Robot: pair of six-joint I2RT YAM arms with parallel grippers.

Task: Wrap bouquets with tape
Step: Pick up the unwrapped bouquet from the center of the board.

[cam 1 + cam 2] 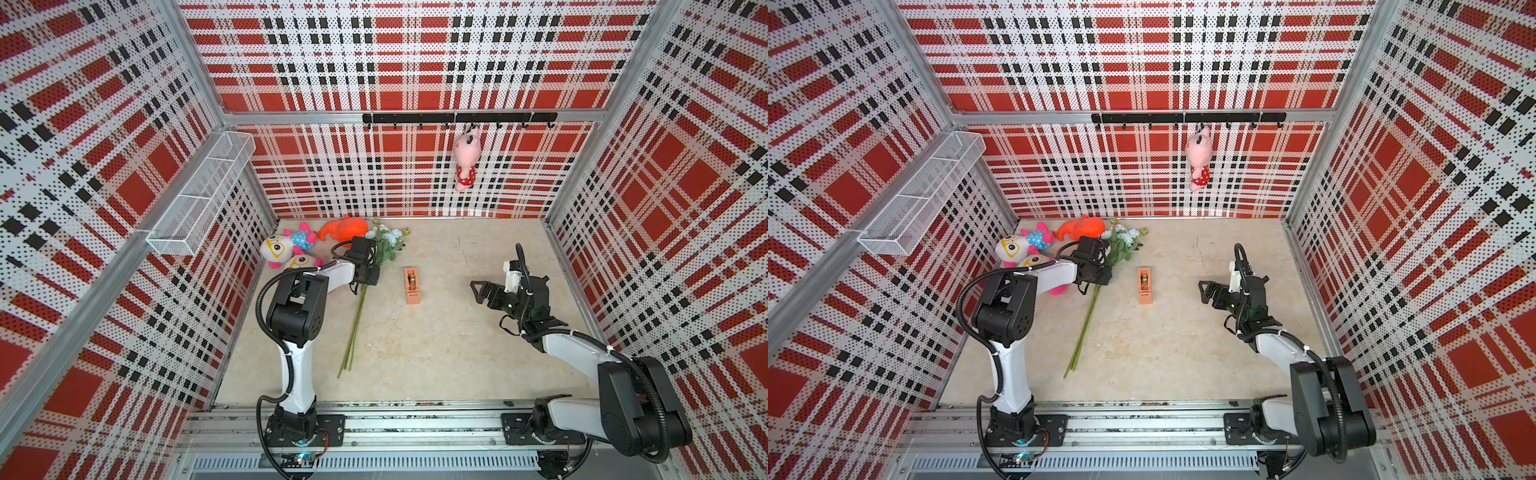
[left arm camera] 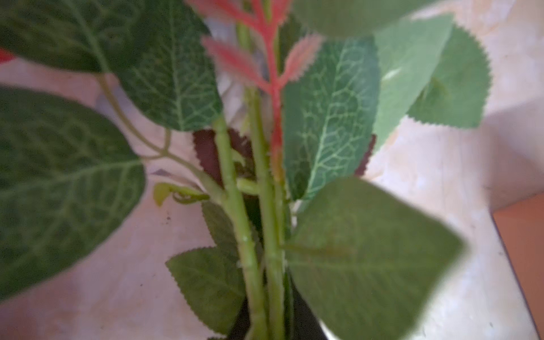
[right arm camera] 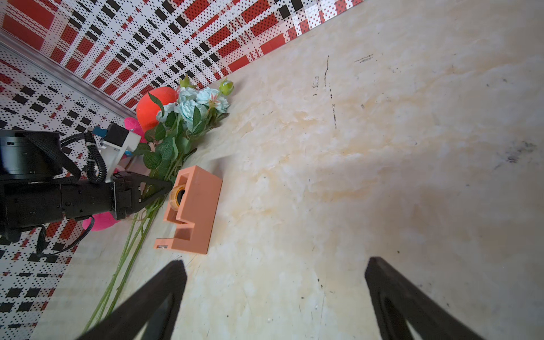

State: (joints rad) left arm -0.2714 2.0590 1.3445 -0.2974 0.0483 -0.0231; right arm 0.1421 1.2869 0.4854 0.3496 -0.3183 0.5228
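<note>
Where the bunch of artificial pale blue-white roses [image 1: 384, 248] with green leaves and long thin green stems [image 2: 250, 265] lies on the beige marbled tabletop [image 1: 457, 332], near the far left corner, the black left hand [image 1: 371, 277] is closed around the stems just below the leaves. The flower heads lie just beside an orange plush toy [image 1: 345, 230]. The narrow orange-tan tape dispenser [image 1: 411, 284] with its small roll stands near the stems, toward the middle. The black right hand [image 3: 275, 260] hovers well apart from it, fingers spread wide, holding nothing.
</note>
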